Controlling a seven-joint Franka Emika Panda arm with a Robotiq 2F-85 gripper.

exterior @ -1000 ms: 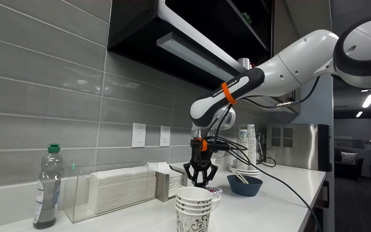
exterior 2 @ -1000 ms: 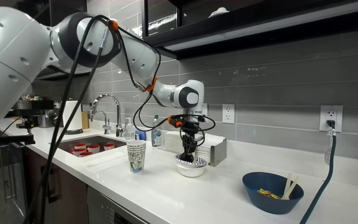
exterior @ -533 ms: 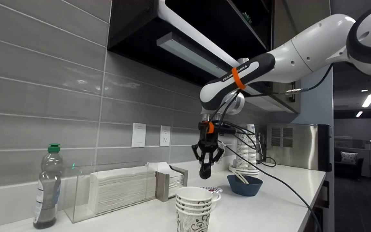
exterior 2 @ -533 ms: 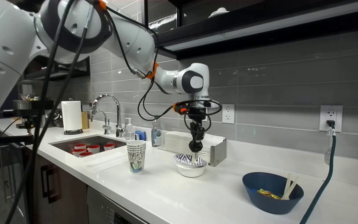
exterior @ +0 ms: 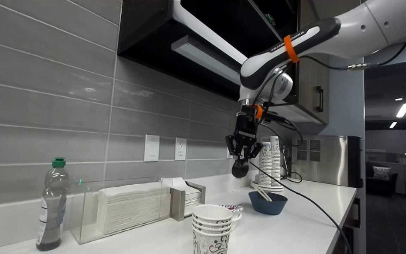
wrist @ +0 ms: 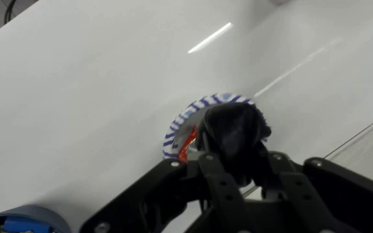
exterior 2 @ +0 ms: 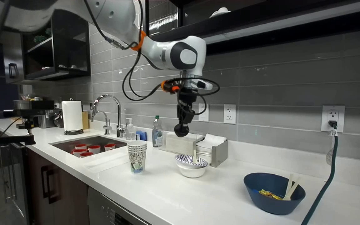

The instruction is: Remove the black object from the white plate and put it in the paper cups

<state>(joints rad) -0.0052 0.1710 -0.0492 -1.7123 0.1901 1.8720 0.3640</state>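
Black object [exterior 2: 181, 130] rises, clamped in gripper [exterior 2: 183, 122] | lift likely for clearing paper cups [exterior 2: 137, 157], eight o'clock in an exterior view

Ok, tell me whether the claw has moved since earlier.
Yes, up: in an exterior view, the claw has risen from the patterned bowl to well above it.

In an exterior view, the paper cups [exterior 2: 137, 159] are standing left of the stacked bowls [exterior 2: 192, 172], a napkin holder [exterior 2: 220, 154] is sitting behind those, and a single bowl [exterior 2: 270, 205] is resting to their right. Mugs [exterior 2: 94, 149] are sitting in the sink [exterior 2: 98, 139], left of the cups, and the object [exterior: 240, 169] in the gripper [exterior: 241, 157] is hanging higher than the stacked bowls.
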